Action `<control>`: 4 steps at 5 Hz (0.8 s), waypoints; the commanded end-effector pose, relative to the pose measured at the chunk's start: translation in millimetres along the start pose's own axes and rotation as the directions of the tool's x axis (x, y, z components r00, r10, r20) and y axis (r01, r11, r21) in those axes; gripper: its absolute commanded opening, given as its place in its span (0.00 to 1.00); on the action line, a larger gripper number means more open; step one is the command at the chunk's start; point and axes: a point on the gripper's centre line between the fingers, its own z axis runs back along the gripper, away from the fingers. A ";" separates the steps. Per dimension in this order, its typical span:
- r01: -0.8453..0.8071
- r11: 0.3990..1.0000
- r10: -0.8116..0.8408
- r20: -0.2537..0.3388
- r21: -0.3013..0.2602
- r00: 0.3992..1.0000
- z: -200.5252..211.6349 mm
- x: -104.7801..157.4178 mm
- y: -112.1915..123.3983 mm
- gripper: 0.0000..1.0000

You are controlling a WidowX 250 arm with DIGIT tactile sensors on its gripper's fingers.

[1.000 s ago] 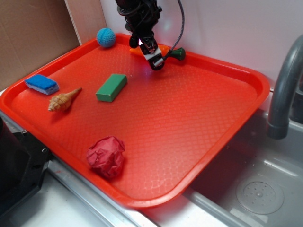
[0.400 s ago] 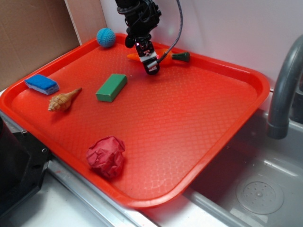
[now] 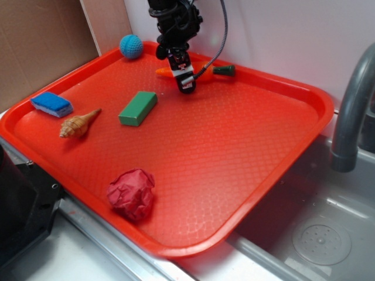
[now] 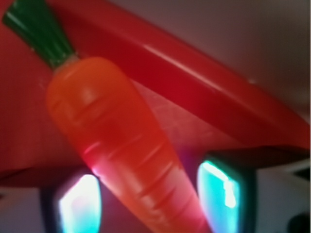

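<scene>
A toy carrot with a green top lies along the back rim of the red tray. My gripper reaches down over its orange body, hiding the middle of it. In the wrist view the carrot runs diagonally between my two fingers, its green top at the upper left. The gripper is open and straddles the carrot's narrow end. The left finger sits close against it and the right finger stands a little apart. The tray rim lies just behind.
On the tray are a blue knitted ball at the back left, a green block, a blue sponge, a seashell and a crumpled red cloth. A grey faucet and sink lie to the right.
The gripper has moved slightly left and lower over the carrot. The carrot has turned a little and now lies between the fingers.
</scene>
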 end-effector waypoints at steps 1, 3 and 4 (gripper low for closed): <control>-0.022 0.998 0.020 0.024 0.063 1.000 40.8 12.1 -6.2 0.00; -0.352 0.935 0.345 0.152 0.028 0.926 109.6 -30.5 -40.9 0.00; -0.483 0.870 0.494 0.192 -0.101 0.848 126.1 -46.4 -46.5 0.00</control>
